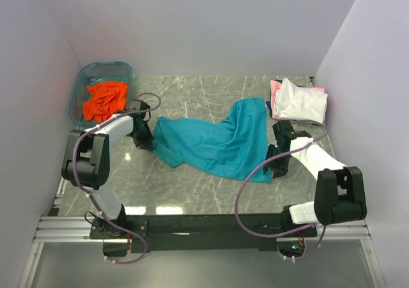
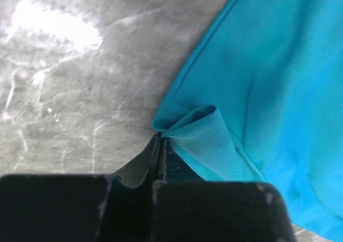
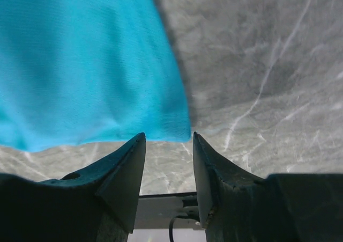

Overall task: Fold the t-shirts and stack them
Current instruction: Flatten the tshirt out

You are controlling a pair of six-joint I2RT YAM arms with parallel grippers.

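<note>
A teal t-shirt (image 1: 217,141) lies spread and rumpled across the middle of the table. At its left corner my left gripper (image 1: 148,142) is shut, and the wrist view shows the fabric (image 2: 203,134) bunched into a fold at the closed tips of that gripper (image 2: 159,138). My right gripper (image 1: 271,163) sits at the shirt's near right corner. In the right wrist view this gripper (image 3: 167,140) is open, with the corner of the teal t-shirt (image 3: 91,75) lying just past its fingertips. A white t-shirt (image 1: 300,101) lies folded on a pink one (image 1: 275,87) at the back right. An orange t-shirt (image 1: 104,99) is crumpled at the back left.
The orange t-shirt sits inside a translucent blue tub (image 1: 86,83) in the back left corner. Walls close in the table on the left, back and right. Bare marble shows on the table (image 1: 185,192) in front of the teal shirt, near the arm bases.
</note>
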